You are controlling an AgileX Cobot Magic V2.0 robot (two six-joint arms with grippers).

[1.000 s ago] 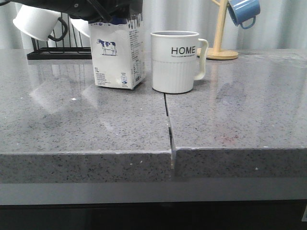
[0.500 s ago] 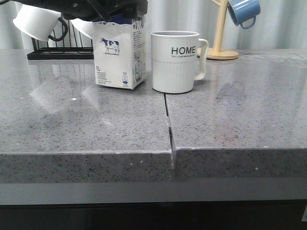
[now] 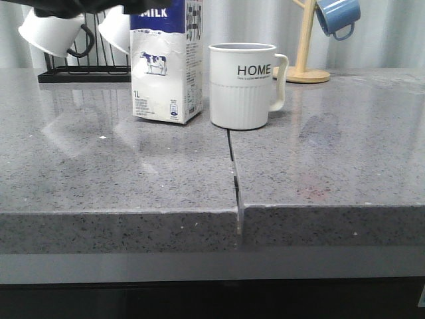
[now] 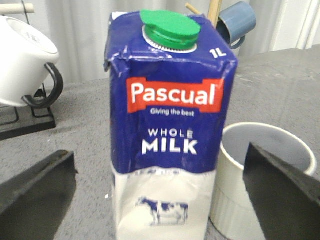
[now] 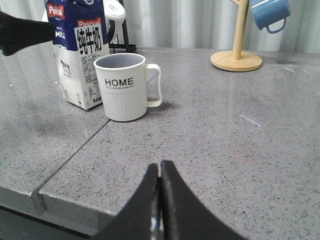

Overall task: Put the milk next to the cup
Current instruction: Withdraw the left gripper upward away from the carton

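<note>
In the front view, we see one tall white milk carton with a blue top standing upright toward the far edge of the grey stone table, just beside one white ribbed ceramic "HOME" mug. In the left wrist view, our left gripper is spread wide, clear of the carton; we judge a straight, level withdrawal avoids tipping it. In the right wrist view, our right gripper is clenched empty.
</note>
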